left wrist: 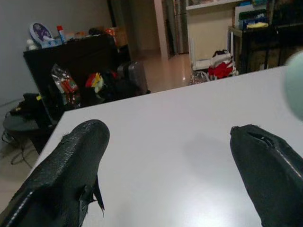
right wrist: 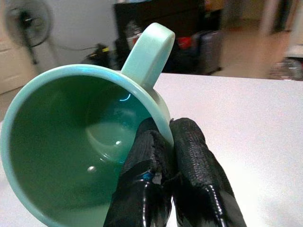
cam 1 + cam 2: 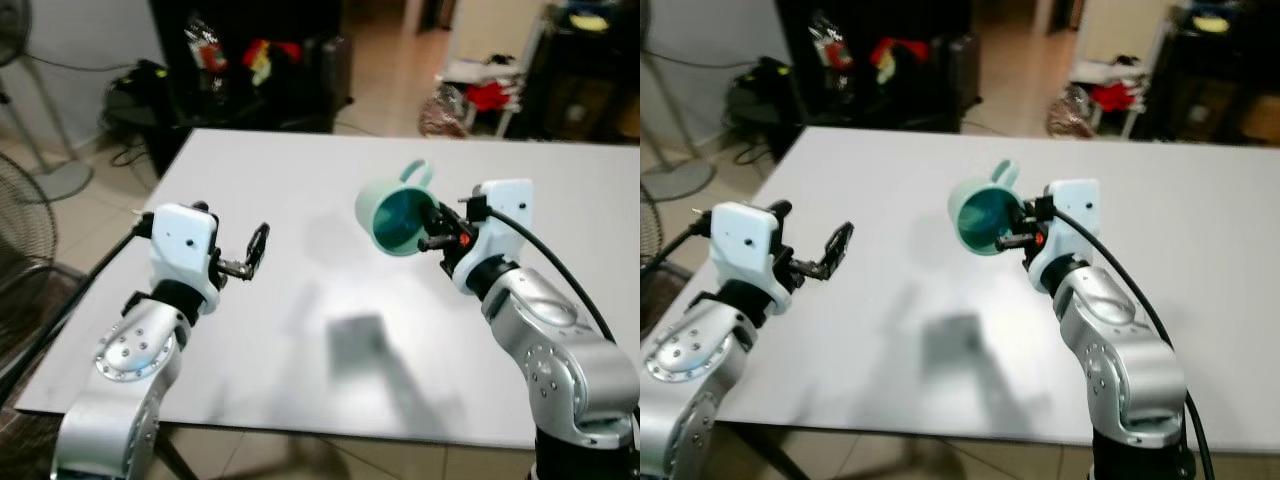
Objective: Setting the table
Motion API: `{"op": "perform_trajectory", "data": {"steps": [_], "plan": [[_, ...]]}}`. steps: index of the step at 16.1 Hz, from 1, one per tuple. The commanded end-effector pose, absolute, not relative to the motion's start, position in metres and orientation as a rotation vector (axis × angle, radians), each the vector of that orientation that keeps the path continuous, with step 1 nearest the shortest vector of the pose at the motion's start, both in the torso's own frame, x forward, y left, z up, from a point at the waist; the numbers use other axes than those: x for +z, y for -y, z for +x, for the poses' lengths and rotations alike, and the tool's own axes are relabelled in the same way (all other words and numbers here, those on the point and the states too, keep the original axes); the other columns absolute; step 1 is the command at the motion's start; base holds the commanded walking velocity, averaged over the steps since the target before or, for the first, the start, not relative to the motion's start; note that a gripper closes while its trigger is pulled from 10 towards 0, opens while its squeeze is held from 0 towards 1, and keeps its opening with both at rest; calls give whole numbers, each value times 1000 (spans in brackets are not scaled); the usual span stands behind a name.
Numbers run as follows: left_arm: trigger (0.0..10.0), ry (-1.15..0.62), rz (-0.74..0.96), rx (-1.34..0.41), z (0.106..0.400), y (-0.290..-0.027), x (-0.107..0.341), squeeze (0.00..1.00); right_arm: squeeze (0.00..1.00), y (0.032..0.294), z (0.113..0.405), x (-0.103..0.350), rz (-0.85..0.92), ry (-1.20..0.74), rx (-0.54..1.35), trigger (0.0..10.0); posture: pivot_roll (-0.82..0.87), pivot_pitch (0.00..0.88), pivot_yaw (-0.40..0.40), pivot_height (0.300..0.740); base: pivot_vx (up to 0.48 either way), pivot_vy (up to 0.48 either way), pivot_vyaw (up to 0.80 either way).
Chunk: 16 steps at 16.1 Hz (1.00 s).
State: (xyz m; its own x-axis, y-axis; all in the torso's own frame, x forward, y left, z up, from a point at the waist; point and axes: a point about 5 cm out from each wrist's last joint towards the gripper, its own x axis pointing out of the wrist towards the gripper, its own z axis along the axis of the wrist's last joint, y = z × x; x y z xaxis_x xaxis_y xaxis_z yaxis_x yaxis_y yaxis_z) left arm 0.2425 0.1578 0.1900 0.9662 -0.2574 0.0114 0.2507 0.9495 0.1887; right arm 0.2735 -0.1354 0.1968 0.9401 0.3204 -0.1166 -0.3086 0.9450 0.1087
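A mint-green mug (image 3: pixel 392 212) hangs tilted above the white table (image 3: pixel 300 180), its mouth turned toward me and its handle up. My right gripper (image 3: pixel 431 226) is shut on the mug's rim, one finger inside and one outside, as the right wrist view shows at the mug (image 2: pixel 80 142) and the fingers (image 2: pixel 189 156). My left gripper (image 3: pixel 256 250) is open over the left part of the table with nothing between its fingers (image 1: pixel 71 165). The mug's shadow (image 3: pixel 357 343) lies on the table below.
A fan (image 3: pixel 25 210) stands left of the table. Behind the table are a dark cabinet with bags (image 3: pixel 240 60) and clutter on the floor at the back right (image 3: pixel 480 95). The table's front edge (image 3: pixel 300 430) runs close to my arms.
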Motion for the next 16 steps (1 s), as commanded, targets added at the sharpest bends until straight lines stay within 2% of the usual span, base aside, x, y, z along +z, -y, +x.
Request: {"op": "perform_trajectory", "data": {"steps": [1,4,7,12,13,15,16], "plan": [[10000,13,207,-277,241,-161,188,0,0,126,274,199,97,-157,393,10000,-104,0,3,740,0,0,0],[10000,-9,243,-385,236,-157,186,0,0,132,283,202,49,-239,409,10000,-105,0,7,740,0,0,0],[10000,-45,286,-566,238,-153,185,0,0,157,304,196,5,-555,310,10000,-108,0,5,740,0,0,0],[10000,-92,353,-779,243,-151,184,0,0,187,320,200,83,-671,226,10000,-116,0,8,740,0,0,0],[10000,-99,337,-846,244,-148,186,0,0,200,326,204,86,-697,193,10000,-126,3,10,740,0,0,0],[10000,-108,324,-905,243,-143,186,0,0,208,331,205,87,-709,173,10000,-136,6,10,740,0,0,0],[10000,-123,308,-975,241,-138,186,0,0,215,340,203,142,-732,148,10000,-139,14,6,740,0,0,0]]}}
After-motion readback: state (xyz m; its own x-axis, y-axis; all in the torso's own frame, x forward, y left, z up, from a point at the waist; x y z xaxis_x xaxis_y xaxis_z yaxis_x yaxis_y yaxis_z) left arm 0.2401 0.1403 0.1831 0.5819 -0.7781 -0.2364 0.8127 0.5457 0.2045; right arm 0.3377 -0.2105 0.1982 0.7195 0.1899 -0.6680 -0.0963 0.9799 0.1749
